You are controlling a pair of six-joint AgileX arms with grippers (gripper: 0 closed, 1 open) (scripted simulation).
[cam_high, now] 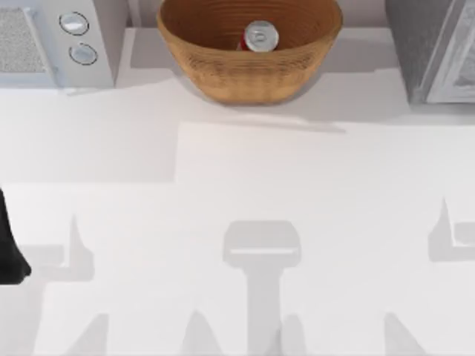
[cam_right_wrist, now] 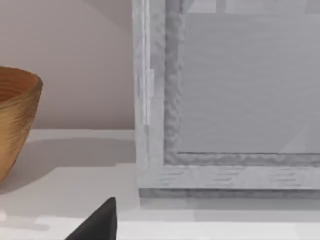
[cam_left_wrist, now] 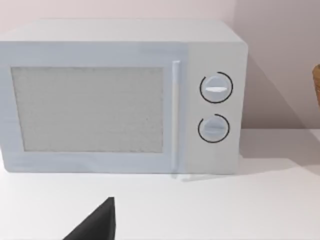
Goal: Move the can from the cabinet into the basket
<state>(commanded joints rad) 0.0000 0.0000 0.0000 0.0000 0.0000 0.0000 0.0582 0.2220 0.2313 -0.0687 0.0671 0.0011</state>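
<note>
Can (cam_high: 260, 35), small and red-bodied with a shiny silver top, stood upright inside the large round woven wicker basket (cam_high: 223, 70), close to that basket's near wall and a little right of its middle. The tan-brown basket sat at the middle of the white table's (cam_high: 237, 185) far edge. Our cabinet (cam_high: 417, 44), a big box with a dark grey speckled side and a pale grey framed door, stood in the table's far right corner, well apart from the basket; seen from the right wrist, the door (cam_right_wrist: 240, 90) looked closed. A white microwave with two round knobs (cam_high: 70, 41) occupied the far left corner.

Our left arm (cam_high: 9, 248) showed as a dark shape at the table's left edge, toward the near side. A dark fingertip (cam_left_wrist: 95, 225) appeared in the left wrist view and another (cam_right_wrist: 97, 222) in the right wrist view; we could not tell whether either pincer was spread or pressed together.
</note>
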